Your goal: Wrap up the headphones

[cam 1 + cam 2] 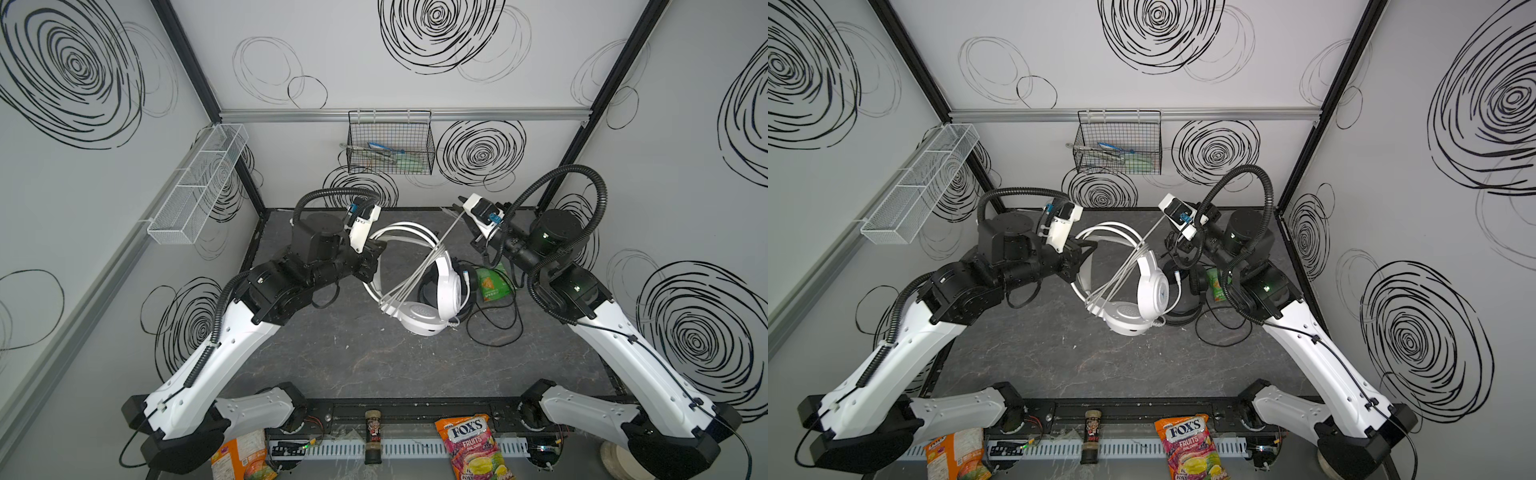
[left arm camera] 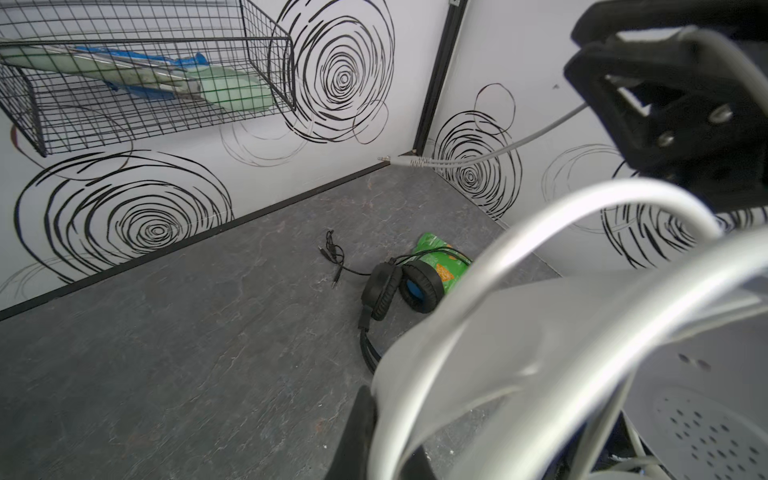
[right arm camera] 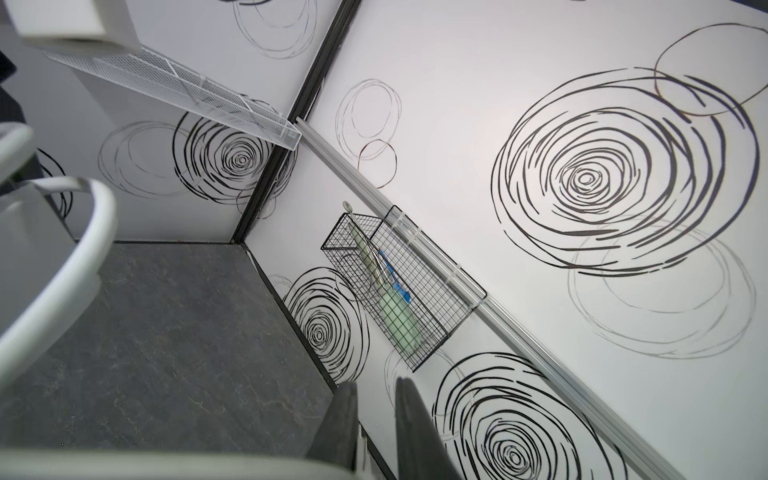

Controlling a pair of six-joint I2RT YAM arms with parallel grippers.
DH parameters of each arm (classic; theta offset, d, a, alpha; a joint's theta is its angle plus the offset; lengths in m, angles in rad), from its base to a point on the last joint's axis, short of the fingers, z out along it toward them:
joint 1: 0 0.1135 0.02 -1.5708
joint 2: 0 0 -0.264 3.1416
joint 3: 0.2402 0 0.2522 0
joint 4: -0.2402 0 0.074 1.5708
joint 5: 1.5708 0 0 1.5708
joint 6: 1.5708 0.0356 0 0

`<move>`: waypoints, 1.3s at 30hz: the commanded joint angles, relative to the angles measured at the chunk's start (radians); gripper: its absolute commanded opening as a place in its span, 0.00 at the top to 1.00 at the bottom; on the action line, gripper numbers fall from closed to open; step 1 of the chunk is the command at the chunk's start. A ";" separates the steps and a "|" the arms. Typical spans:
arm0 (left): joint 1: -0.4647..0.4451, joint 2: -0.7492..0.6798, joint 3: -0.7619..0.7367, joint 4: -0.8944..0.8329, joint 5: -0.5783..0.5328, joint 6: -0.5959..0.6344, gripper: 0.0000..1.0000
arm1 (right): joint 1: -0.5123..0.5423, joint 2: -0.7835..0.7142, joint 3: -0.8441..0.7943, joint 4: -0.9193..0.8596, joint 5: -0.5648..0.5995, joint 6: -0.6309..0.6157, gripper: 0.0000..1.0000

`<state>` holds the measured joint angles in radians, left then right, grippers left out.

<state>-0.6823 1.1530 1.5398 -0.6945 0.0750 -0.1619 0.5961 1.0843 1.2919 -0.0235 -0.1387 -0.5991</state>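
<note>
The white headphones hang above the table, their headband held in my shut left gripper. One left finger presses against the band. The white cable crosses the headband in several strands, and one strand rises to my right gripper. Its plug sticks out free past that gripper. In the right wrist view the right gripper has its jaws a little apart, with the white cable between the fingers. The black headphones lie on the table behind the white pair, their black cable loose.
A green snack packet lies beside the black headset. A black wire basket hangs on the back wall and a white mesh shelf on the left wall. A candy bag, a bottle and an orange packet sit at the front.
</note>
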 commanded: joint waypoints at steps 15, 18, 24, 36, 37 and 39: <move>0.004 -0.039 0.173 0.166 0.221 -0.119 1.00 | -0.101 0.009 -0.081 0.235 -0.201 0.237 0.66; 0.004 -0.035 0.168 0.185 0.225 -0.132 1.00 | -0.100 0.006 -0.082 0.232 -0.230 0.254 0.63; 0.007 -0.042 0.154 0.235 0.248 -0.168 1.00 | -0.100 -0.013 -0.108 0.225 -0.252 0.276 0.63; 0.055 -0.063 0.120 0.392 0.251 -0.326 1.00 | -0.100 -0.035 -0.195 0.330 -0.294 0.423 0.65; 0.055 -0.060 0.124 0.396 0.245 -0.329 1.00 | -0.099 -0.037 -0.204 0.344 -0.297 0.441 0.65; 0.054 -0.058 0.127 0.405 0.235 -0.333 1.00 | -0.100 -0.039 -0.216 0.359 -0.304 0.464 0.67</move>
<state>-0.6319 1.1198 1.6543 -0.4591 0.3042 -0.4171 0.4980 1.0710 1.0901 0.2607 -0.4164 -0.2039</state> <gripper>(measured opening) 0.094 0.336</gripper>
